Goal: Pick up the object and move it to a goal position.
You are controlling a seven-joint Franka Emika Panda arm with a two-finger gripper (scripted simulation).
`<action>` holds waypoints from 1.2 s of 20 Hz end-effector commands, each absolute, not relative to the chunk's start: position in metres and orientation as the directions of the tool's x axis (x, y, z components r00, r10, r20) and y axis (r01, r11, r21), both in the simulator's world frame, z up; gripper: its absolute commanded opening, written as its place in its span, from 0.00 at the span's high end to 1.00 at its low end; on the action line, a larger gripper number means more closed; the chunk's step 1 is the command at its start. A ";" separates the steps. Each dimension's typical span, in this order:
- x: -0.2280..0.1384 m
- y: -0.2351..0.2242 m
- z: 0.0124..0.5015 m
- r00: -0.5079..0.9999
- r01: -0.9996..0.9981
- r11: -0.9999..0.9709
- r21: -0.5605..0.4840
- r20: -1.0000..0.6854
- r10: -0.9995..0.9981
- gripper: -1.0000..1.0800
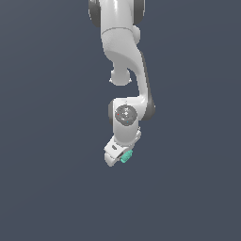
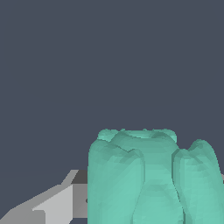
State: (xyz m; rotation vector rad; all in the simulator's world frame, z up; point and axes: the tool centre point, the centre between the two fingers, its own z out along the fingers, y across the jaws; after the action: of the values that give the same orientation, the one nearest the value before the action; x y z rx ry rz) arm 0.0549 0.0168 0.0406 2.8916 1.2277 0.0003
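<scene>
arm (image 1: 123, 52): looking glossy white, smooth plastic-like | object (image 2: 148, 179): showing matt teal, lumpy ridged faces | fingers (image 2: 52, 205): appearing flat matt grey

Plain dark slate-grey ground (image 1: 47, 188), uniform and featureless, no visible edge.

The arm (image 1: 123, 52) is glossy white, with dark grey bands at its joints and a dark grey, speckled disc on the wrist joint. Below that disc, the gripper (image 1: 117, 157) is white too, with light grey shading on its underside. The object (image 1: 125, 156) beside the gripper is teal, plain, without print; in the wrist view the object (image 2: 151, 179) shows paler turquoise on its rounded ridges and deeper teal in the grooves between them. A finger (image 2: 52, 205) next to it is light grey with a darker grey patch. The backdrop behind the arm is flat slate blue-grey.
</scene>
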 end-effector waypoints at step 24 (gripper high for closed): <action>0.038 -0.101 0.049 0.695 0.719 -0.695 0.000 0.000 0.719 1.00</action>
State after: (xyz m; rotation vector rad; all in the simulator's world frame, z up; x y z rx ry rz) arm 0.0402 -0.0842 0.0472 2.8919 1.2275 -0.0001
